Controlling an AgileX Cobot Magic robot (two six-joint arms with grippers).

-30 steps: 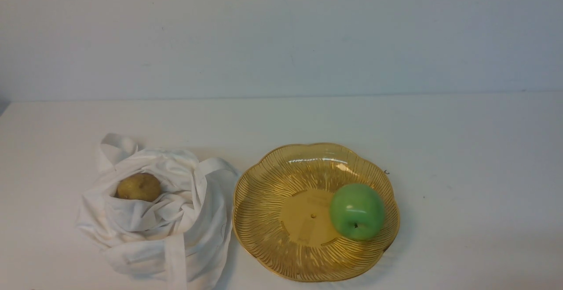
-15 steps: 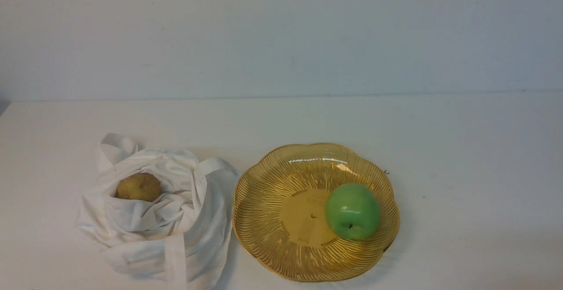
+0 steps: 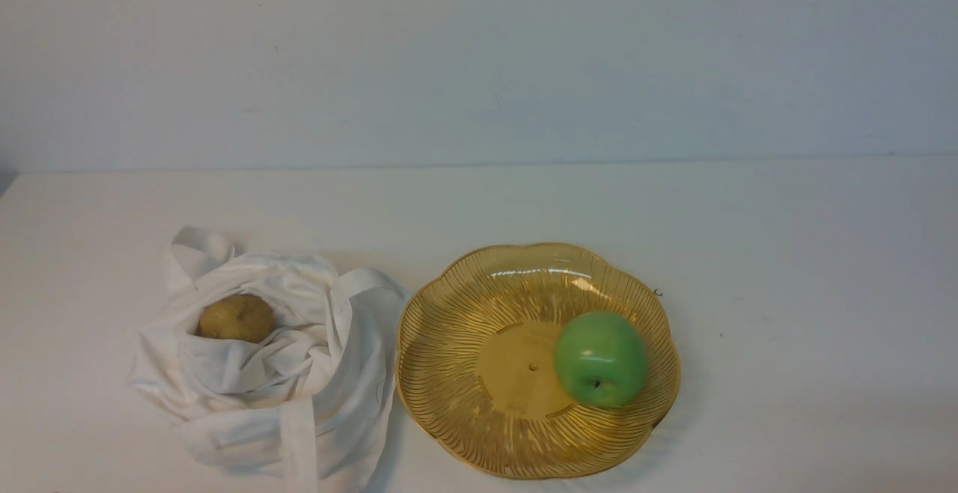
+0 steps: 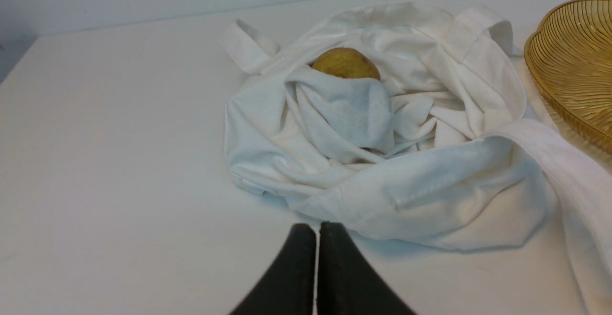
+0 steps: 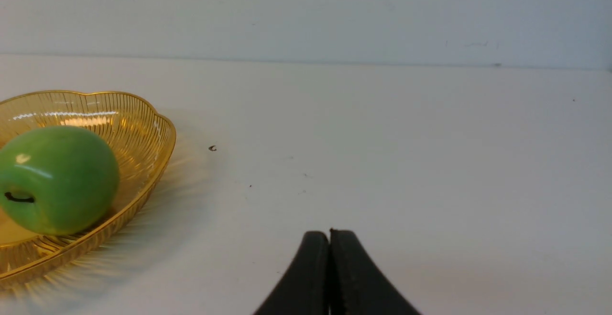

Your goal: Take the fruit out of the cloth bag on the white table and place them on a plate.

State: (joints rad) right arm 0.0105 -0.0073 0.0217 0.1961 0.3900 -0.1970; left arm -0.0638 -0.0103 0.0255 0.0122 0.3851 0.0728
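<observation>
Nearest the cameras, both grippers are clenched on nothing: the left gripper (image 4: 318, 238) has its jaws pressed together just short of the cloth bag (image 4: 406, 195), and the right gripper (image 5: 330, 245) is likewise closed over bare table (image 3: 808, 253), well apart from the plate (image 3: 449, 373). Neither arm shows in the front view.

The green apple (image 3: 601, 359) already rests on the right half of the plate. The brownish fruit (image 3: 236, 318) remains in the bag, on the left, nested in the folds at its far side with only its top exposed.

Judgement: the fruit lies straight ahead of the left gripper, beyond the crumpled near wall of the bag; the left arm is clearly nearer. The fruit is oval, with its long axis running left to right.
</observation>
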